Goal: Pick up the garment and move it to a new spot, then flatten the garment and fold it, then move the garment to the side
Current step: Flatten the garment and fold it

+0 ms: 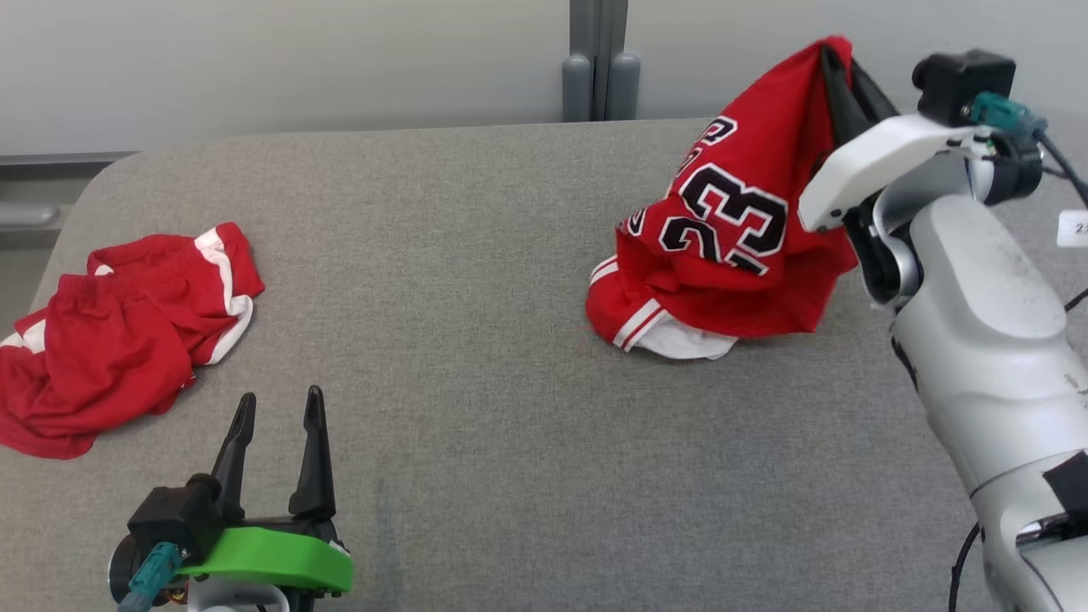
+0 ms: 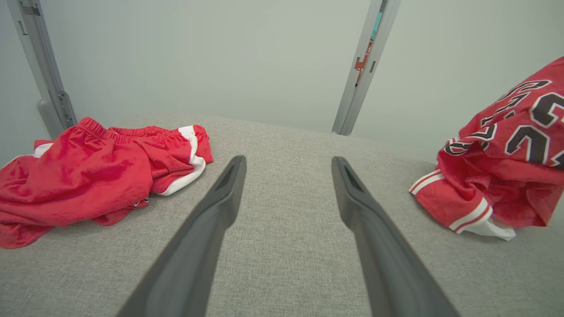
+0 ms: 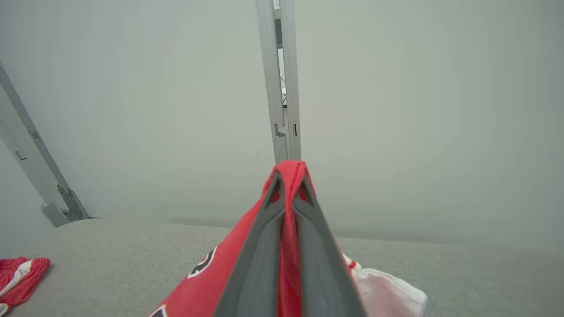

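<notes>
The garment is a red jersey [image 1: 722, 246] with black and white numbers. It hangs in a peak at the table's far right, its lower part resting on the cloth. My right gripper [image 1: 837, 59] is shut on its top fold and holds it up. In the right wrist view the red fabric [image 3: 288, 246] is pinched between the two dark fingers of the right gripper [image 3: 289, 176]. My left gripper [image 1: 279, 408] stands open near the table's front left, nothing between its fingers. From the left wrist, the left gripper [image 2: 288, 165] points across the table, with the jersey [image 2: 506, 167] at right.
A crumpled pair of red shorts [image 1: 119, 331] with white trim lies at the table's left edge, also in the left wrist view as red shorts [image 2: 97, 171]. The grey table [image 1: 476, 357] runs wide between the two clothes. A grey post [image 1: 599, 59] stands behind the far edge.
</notes>
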